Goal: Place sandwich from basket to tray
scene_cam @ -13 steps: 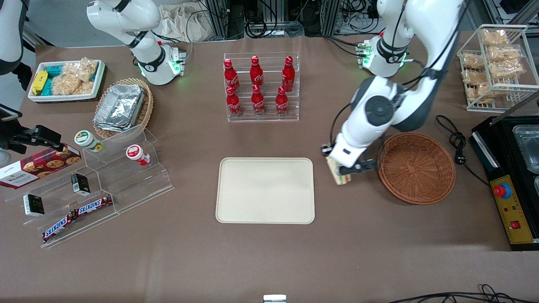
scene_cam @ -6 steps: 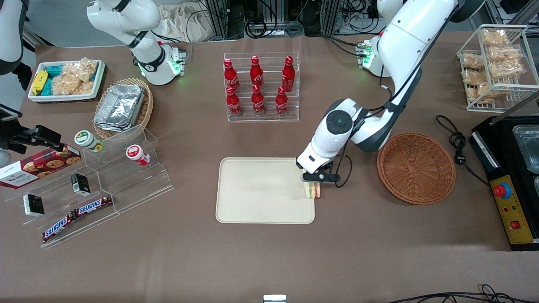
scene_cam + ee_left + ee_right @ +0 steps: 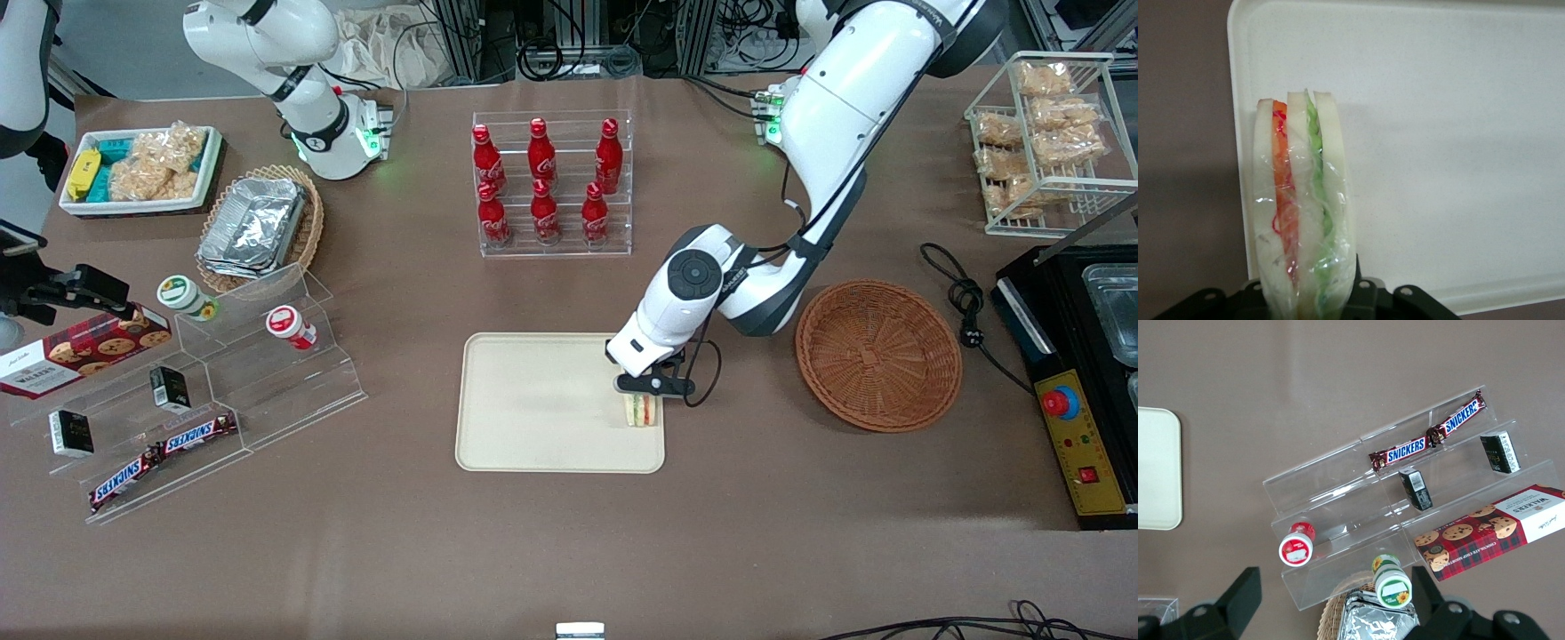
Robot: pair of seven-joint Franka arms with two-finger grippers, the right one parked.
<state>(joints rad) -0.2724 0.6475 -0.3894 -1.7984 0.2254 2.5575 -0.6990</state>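
The sandwich (image 3: 640, 412), a plastic-wrapped wedge of white bread with red-orange and green layers, is held upright in my left gripper (image 3: 642, 397), which is opening. It hangs over the cream tray (image 3: 542, 400), just inside the rim at the working arm's end. In the left wrist view the sandwich (image 3: 1301, 200) rises from the gripper (image 3: 1305, 297) with the tray's corner and rim (image 3: 1238, 100) beneath it. Whether it touches the tray I cannot tell. The reddish-brown basket (image 3: 878, 354) sits empty toward the working arm's end.
A rack of red bottles (image 3: 553, 187) stands farther from the camera than the tray. An acrylic stand with snacks (image 3: 213, 373) lies toward the parked arm's end. A black appliance (image 3: 1085, 382) and its cable (image 3: 960, 302) sit past the basket at the table's end.
The gripper carried the sandwich from beside the basket across the bare table to over the tray's edge, then a little farther in over the tray.
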